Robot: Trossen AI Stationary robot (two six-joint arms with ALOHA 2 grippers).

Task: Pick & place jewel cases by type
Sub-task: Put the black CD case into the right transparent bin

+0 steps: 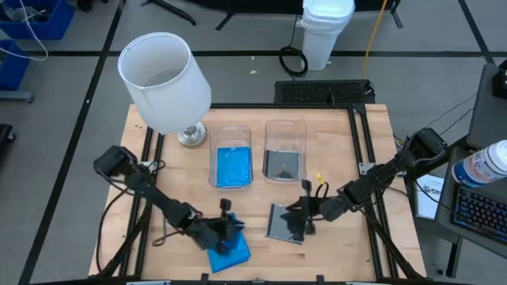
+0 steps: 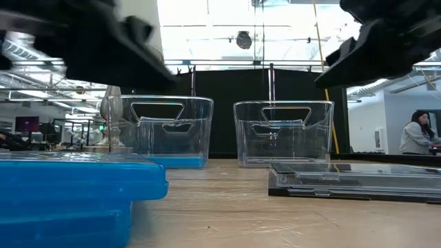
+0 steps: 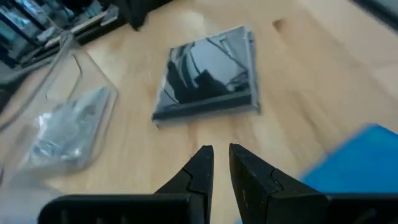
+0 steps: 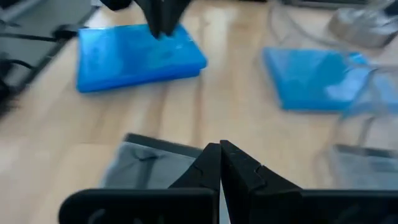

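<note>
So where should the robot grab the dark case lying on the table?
The dark case lies flat on the table, so probably by its thin edges, coming straight down from above. The right hand, shut now, is already over it and would need to open first.

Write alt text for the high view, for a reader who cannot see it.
Two dark arms reach over a wooden table: the left end effector over a blue jewel case, the right end effector over a dark grey jewel case. Behind stand two clear tubs, one holding blue cases, and a white lamp.

glossy plastic cases [image 1: 285,222], wooden table [image 1: 356,142]
</note>
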